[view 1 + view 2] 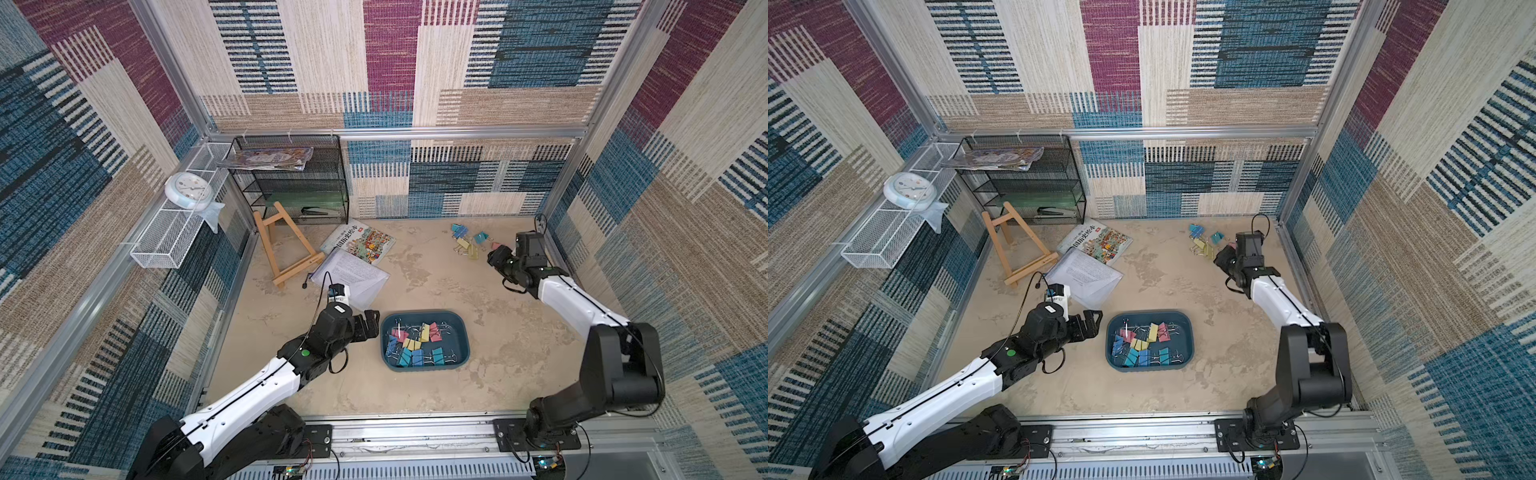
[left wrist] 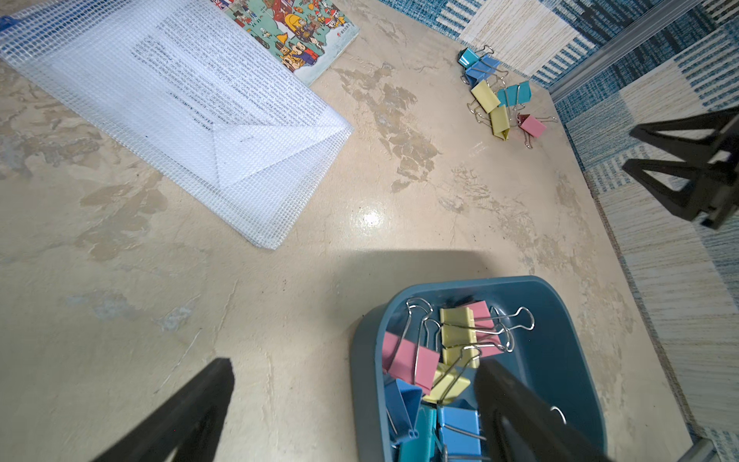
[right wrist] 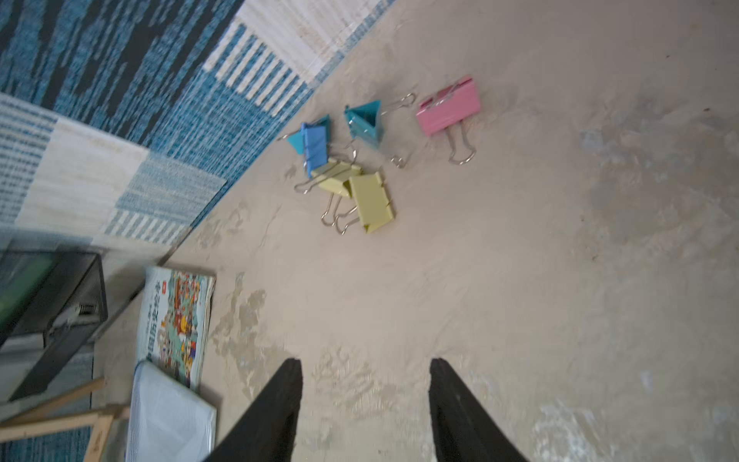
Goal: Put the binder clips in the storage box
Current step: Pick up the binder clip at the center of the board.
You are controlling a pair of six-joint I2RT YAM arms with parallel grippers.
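Observation:
The dark teal storage box (image 1: 422, 314) (image 1: 1148, 313) (image 2: 560, 360) sits at the front middle of the table and holds several pastel binder clips (image 1: 415, 345) (image 2: 412, 356). A loose cluster of binder clips (image 1: 469, 243) (image 1: 1204, 245) (image 2: 500, 100) (image 3: 360, 168) in blue, teal, yellow and pink lies at the far right of the table. My left gripper (image 1: 372, 322) (image 1: 1092, 322) (image 2: 354, 364) hangs open over the box's left rim, with nothing between its fingers. My right gripper (image 1: 494, 257) (image 1: 1221, 257) (image 3: 366, 362) is open and empty, just short of the loose cluster.
A white mesh document pouch (image 1: 353, 276) and a picture book (image 1: 361, 243) lie at the back, left of centre. A wooden easel (image 1: 286, 249) leans by a black mesh rack (image 1: 291, 178). A white wire tray (image 1: 166, 245) with a clock (image 1: 187, 191) hangs on the left wall.

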